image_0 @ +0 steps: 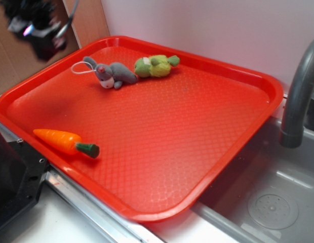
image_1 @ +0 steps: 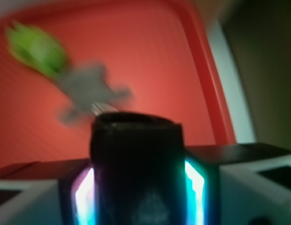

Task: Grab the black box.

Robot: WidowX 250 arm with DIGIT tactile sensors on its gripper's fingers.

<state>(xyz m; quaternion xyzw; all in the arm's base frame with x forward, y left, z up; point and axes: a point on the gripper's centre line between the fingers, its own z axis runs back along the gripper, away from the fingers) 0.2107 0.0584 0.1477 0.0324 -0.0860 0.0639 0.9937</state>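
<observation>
1. At the far left of the exterior view I am seeing the gripper (image_0: 38, 28) hanging high above the tray's back-left corner, well clear of everything; it is blurred there, so that view alone is not telling me what it carries.
2. The wrist view is settling it: the black box (image_1: 136, 171) is sitting between the lit pads (image_1: 195, 187), filling the middle of the frame, so I am reading the jaws as clamped on it and the box as lifted off the surface.
3. I am judging the grab as essentially done; what is left, at most, is keeping the hold steady, and the blur is stopping me from checking how squarely the box is seated.
4. Moving right, the carrot (image_0: 66, 142) is lying near the front-left edge of the red tray (image_0: 238, 147), untouched.
5. Further along, the grey plush mouse (image_0: 110, 73) and the green plush toy (image_0: 156, 66) are lying end to end near the back rim, seemingly touching.
6. At the far right, the grey faucet (image_0: 299, 96) is arching over the sink (image_0: 273, 202), apart from the task.
</observation>
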